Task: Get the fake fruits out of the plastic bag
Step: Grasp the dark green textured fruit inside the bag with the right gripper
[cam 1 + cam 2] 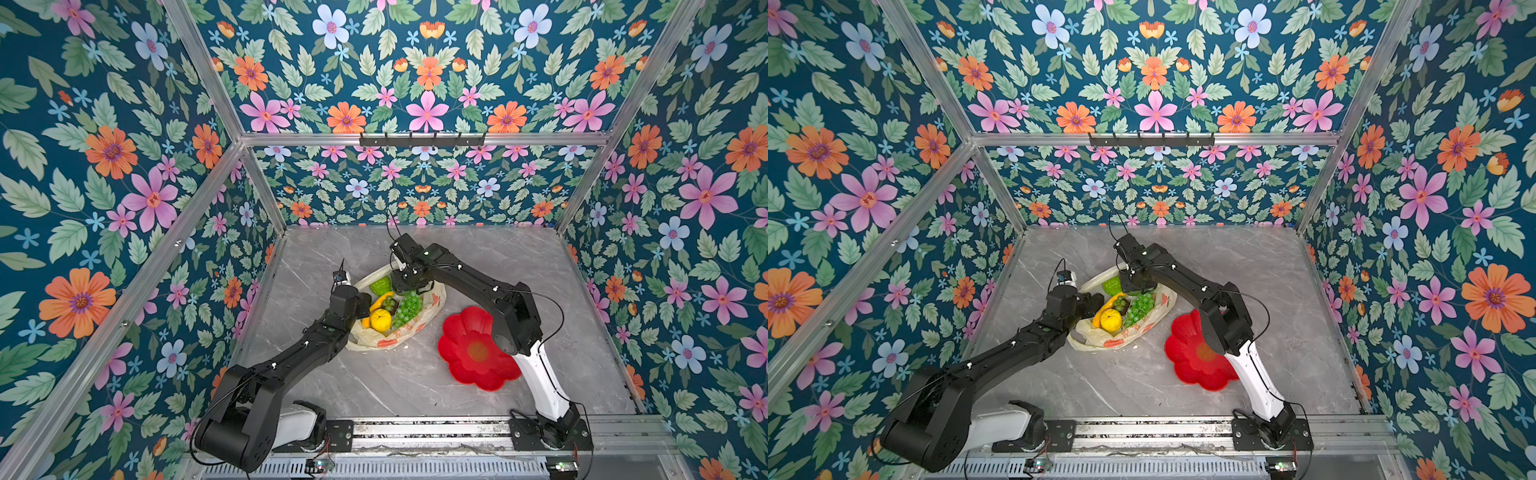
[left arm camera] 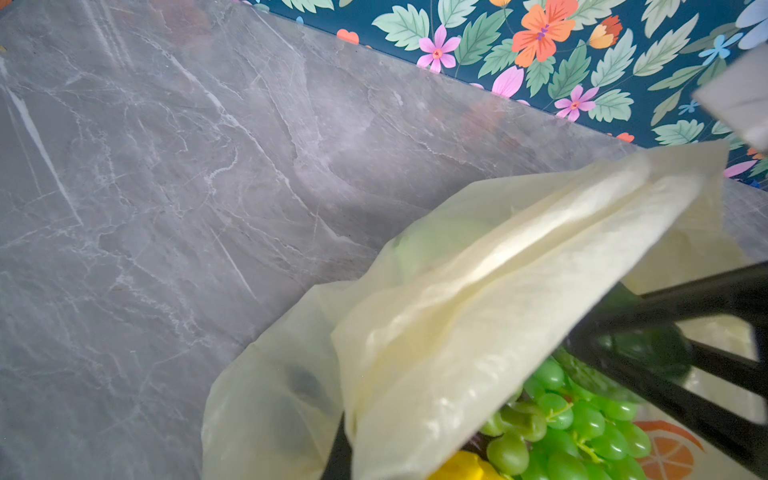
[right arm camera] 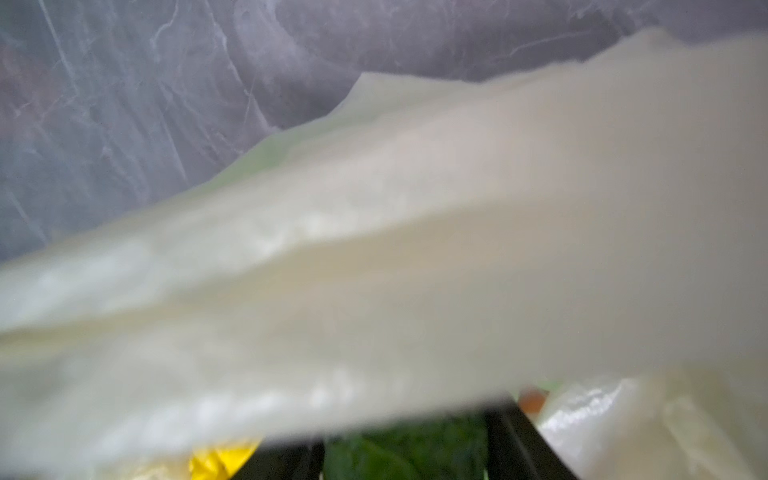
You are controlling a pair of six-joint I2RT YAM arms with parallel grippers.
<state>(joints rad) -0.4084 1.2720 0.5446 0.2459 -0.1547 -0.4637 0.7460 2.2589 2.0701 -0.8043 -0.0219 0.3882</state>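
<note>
Marble [image 1: 415, 386]: 1 bag [image 1: 374, 338], left jaws pinching | right jaws round 1 avocado [image 2: 648, 349], grip unclear

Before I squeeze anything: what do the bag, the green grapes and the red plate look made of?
The plastic bag is thin translucent cream film, crinkled and softly glossy; fruit shows through it. The grape bunch is likely moulded plastic, with smooth, shiny, translucent-green berries. The red plate is probably hard plastic, glossy red with highlights and an orange-brown centre; glazed ceramic can't be ruled out.

Thin crinkly plastic bag [image 1: 374, 337] w/ glossy fake fruits [image 1: 380, 320]; shiny red plate [image 1: 459, 332], smooth marble-look table [image 1: 415, 384].
</note>
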